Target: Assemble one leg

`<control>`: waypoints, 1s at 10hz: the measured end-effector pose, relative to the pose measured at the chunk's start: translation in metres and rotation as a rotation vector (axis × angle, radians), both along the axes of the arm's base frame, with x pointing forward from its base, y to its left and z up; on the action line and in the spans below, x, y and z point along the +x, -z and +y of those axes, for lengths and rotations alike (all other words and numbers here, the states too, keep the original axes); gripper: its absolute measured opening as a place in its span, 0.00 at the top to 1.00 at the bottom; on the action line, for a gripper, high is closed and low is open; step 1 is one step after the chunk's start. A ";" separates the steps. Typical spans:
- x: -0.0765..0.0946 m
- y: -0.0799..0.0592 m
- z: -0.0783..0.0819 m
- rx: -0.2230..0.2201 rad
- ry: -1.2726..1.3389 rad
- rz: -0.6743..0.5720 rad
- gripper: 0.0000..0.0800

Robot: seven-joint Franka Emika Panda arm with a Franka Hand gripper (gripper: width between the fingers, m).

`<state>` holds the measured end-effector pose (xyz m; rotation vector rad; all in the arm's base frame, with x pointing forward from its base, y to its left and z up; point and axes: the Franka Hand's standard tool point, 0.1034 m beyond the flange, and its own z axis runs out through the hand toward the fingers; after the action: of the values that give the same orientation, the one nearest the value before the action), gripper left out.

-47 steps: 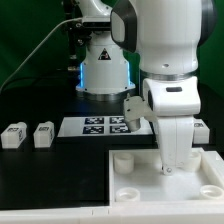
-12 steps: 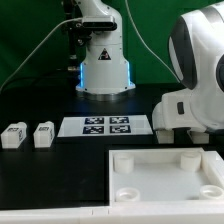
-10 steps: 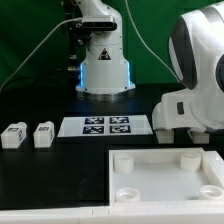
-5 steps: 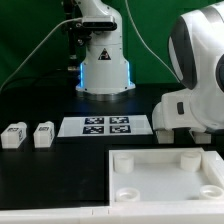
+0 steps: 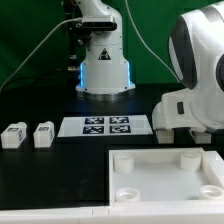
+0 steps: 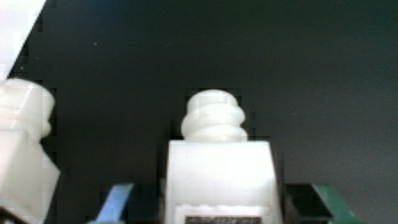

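Between the blue and green fingers (image 6: pixel 118 203) of the two-finger gripper (image 6: pixel 215 203) sat one small white plastic rectangular leg (image 6: pixel 221 165), flanked closely, though whether it was clamped could not be told; its long axis ran straight away from the wrist camera over the black table (image 6: pixel 285 60), ridged round tip pointing away, with a second white leg (image 6: pixel 22 140) just beside it, aligned alike. Nearest in the exterior view lay one large white square tray-like piece (image 5: pixel 160 156) with round sockets, beyond it two tagged legs at that view's left, the outer leg (image 5: pixel 13 135) and the inner leg (image 5: pixel 43 133), then one flat white marker board (image 5: pixel 105 126).
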<state>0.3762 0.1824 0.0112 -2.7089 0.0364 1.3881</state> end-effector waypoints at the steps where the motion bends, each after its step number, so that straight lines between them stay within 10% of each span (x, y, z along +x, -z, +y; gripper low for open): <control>1: 0.016 -0.013 -0.004 0.002 -0.025 -0.054 0.64; 3: 0.032 -0.047 -0.012 0.026 -0.042 -0.069 0.64; 7: 0.083 -0.119 -0.047 0.047 -0.023 -0.473 0.64; 10: 0.104 -0.139 -0.059 0.020 0.012 -0.792 0.64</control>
<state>0.4801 0.1232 0.1503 -3.0110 -0.0209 0.2328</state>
